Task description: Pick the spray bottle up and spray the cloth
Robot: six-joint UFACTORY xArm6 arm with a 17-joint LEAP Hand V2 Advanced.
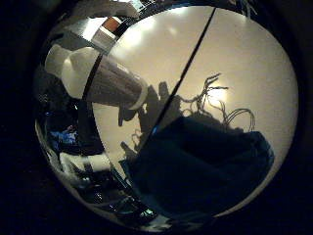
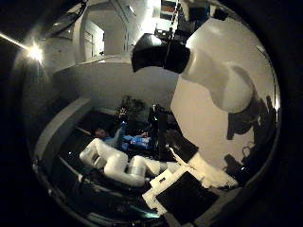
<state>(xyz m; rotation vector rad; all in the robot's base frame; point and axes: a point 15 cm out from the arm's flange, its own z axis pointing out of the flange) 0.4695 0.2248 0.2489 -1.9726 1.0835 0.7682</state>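
Spray bottle is sitting close to the palm, over the surface w/ dark cloth beneath. Robot hand's hold: can't tell. Aiming step, probably; next needs nozzle pointing at cloth, trigger squeezed.

Pale tabletop, white walls, one bright lamp.

Check thumb side palm view: white arm shows as chain of rounded links, bent at joint, lying across lower part of view. Right hand: you see only black-and-white body parts at view's edge, just beside arm. Grasp state not determinable from either view.
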